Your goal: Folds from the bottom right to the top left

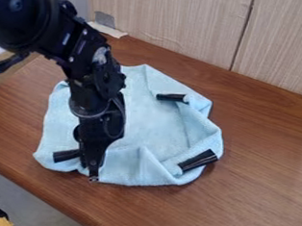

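Seeing pale blue cloth (151, 127) below me, lying spread but rumpled on brown tabletop (263, 160); right edge turning inward, loose creases bunching along near side, middle lying flatter.

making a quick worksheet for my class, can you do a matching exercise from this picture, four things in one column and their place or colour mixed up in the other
Things
1. cloth
2. table
3. wall panels
4. tool

Places and colours
A. pale wood, upright at the back of the scene
B. at the lower left part of the picture, over the near edge of something soft
C. light blue and rumpled
D. reddish-brown wood, lying under the fabric

Right pairs: 1-C, 2-D, 3-A, 4-B
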Tool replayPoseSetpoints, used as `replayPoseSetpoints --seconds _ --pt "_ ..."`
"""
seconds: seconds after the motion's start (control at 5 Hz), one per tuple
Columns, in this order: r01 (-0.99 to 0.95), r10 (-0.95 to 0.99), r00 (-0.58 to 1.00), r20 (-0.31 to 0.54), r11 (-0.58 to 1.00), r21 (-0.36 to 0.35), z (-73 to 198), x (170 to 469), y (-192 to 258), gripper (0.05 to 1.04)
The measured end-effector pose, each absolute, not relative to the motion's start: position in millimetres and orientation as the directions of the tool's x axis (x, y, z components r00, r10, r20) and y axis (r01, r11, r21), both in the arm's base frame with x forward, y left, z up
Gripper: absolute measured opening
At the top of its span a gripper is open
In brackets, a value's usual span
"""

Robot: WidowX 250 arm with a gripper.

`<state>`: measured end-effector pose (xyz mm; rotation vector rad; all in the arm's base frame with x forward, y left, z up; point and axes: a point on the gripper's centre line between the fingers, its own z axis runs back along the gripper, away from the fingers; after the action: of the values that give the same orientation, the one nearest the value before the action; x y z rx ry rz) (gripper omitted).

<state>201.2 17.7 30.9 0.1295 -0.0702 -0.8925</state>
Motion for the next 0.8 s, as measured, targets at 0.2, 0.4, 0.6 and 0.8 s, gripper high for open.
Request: replayPoseSetpoints --seconds 0.2,0.4,0.6,0.8 --pt "0.768 -0.781 0.623 0.044 0.622 0.150 44.4 198.5 12.4 0.091" --pt "0.759 -0.767 0.638 0.065 0.641 0.115 52.6 201.6 6.8 0.091" --pt "0.723 -0.731 0.666 0.145 0.681 0.112 80.8 229.2 5.7 0.091" --pt "0.662 -0.667 0.720 0.190 0.743 0.102 103.1 277.4 16.9 0.091"
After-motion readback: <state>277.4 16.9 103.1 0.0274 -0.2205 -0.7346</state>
